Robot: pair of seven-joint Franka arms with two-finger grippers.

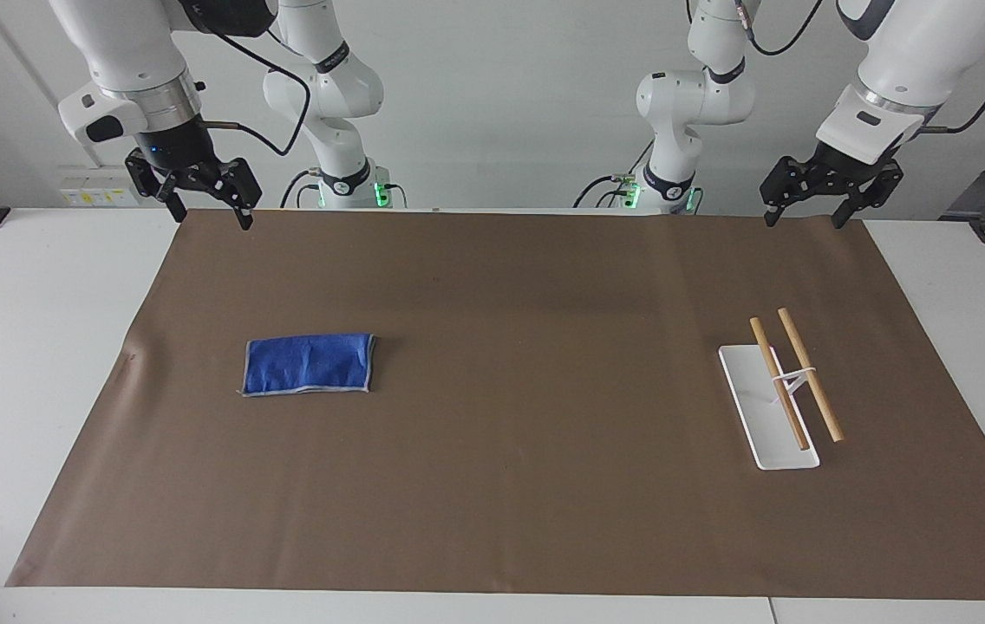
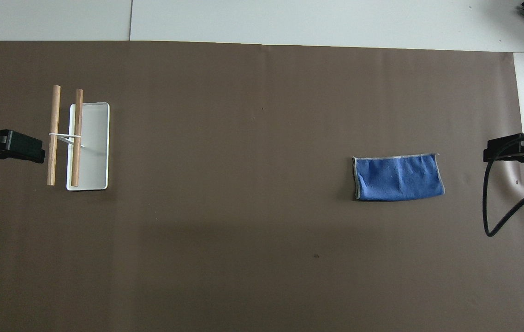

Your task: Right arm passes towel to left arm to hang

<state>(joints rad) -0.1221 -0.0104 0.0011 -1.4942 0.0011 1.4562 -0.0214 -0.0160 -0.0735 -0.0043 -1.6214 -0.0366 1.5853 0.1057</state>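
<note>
- Right gripper: raised over the mat, about midway between its near and far edges, at the right arm's end of the table; fingers spread apart; nothing between them; no contact with any object.
- Left gripper: raised over the mat, also about midway between those edges, at the left arm's end; fingers likewise spread; carrying nothing; this arm waits.
- Towel: folded, lying flat on the brown mat toward the right arm's end of the table; untouched by either gripper; grey stitched edge visible along its outline.
- Rack: two wooden rods held above a white base plate, standing toward the left arm's end, well apart from the towel; rods run roughly toward and away from the robots.
- Governing relation: the towel lies about as far from the robots as the right gripper's position and somewhat toward the table's middle from it; the towel's long axis runs across the table, from one arm's end toward the other; the right arm is clearly the nearer of the two, the left arm being well apart from the cloth.
- Judgement: the task stands at its start, pick-up not yet begun; the coming move probably calls for the right gripper to travel toward the table's middle and downward onto the towel, with the fingers set across its short width; a flat, folded cloth may yield only its top layer to a pinch.
</note>
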